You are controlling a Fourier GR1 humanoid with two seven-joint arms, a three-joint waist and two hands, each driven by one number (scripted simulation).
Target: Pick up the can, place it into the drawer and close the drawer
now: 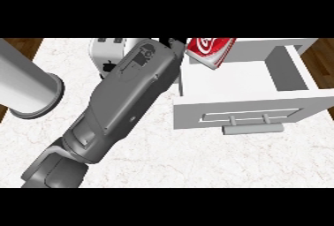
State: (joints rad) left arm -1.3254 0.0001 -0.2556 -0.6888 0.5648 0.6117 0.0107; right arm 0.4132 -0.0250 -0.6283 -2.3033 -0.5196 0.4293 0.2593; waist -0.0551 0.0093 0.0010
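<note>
**L. hand at the can, above open drawer's back corner**

The left hand (175, 42) shows only as a small black part at the end of the grey forearm (124, 101), which hides the rest. How far the hand is open cannot be told. The black part is just beside the can (210, 49), maybe touching; a grasp is not visible.

The can is red w/ white lettering. It stands tilted at the back-left corner of the drawer (248, 110), its lower end over the rim there. Whether it rests on the drawer or hangs over it cannot be told.

The drawer is white and pulled open, its inside floor bare. Its front panel faces the view's lower edge and has a handle (253, 129).

The counter (195, 163) is white marble w/ thin veins. Brown wood floor (20, 46) shows at top left and also at the right edge.

Count: 1 can, 1 drawer, 1 handle, 1 forearm. Also 1 big white cylinder (26, 86) at the left, and 1 white appliance (108, 52), partly behind the forearm, approx. a toaster w/ a dark slot on top.
</note>
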